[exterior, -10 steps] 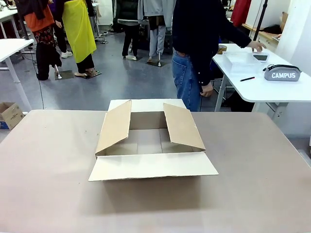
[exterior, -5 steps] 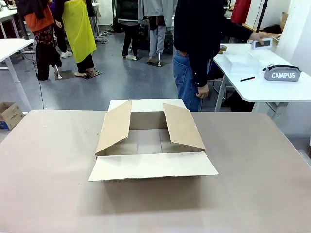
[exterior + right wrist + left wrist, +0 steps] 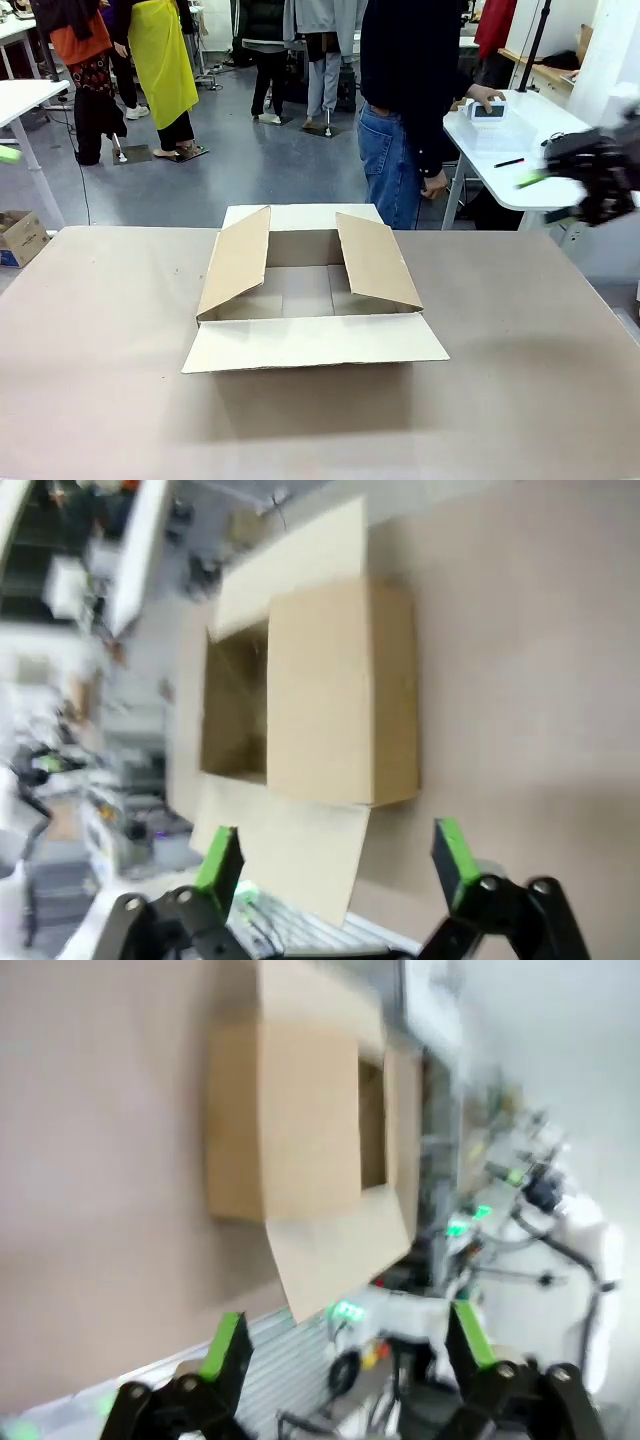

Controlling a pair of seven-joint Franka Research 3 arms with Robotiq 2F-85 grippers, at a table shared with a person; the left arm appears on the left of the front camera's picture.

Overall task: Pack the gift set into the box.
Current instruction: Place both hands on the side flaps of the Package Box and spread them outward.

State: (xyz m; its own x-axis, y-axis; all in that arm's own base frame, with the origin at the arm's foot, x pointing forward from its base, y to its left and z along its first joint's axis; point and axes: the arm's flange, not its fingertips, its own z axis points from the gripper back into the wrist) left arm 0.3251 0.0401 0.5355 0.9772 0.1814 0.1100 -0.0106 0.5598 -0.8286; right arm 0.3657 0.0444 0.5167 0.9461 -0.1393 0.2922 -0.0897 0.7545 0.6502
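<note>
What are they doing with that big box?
Nobody is touching the box. It sits open and empty on the table. Across it, the person's hand is at a white basket on a side table. The left gripper and right gripper are both open in the air, holding nothing.

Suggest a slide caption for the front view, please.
Open cardboard box, flaps spread, on the table; behind it a person's hand rests on items on a white side table.
</note>
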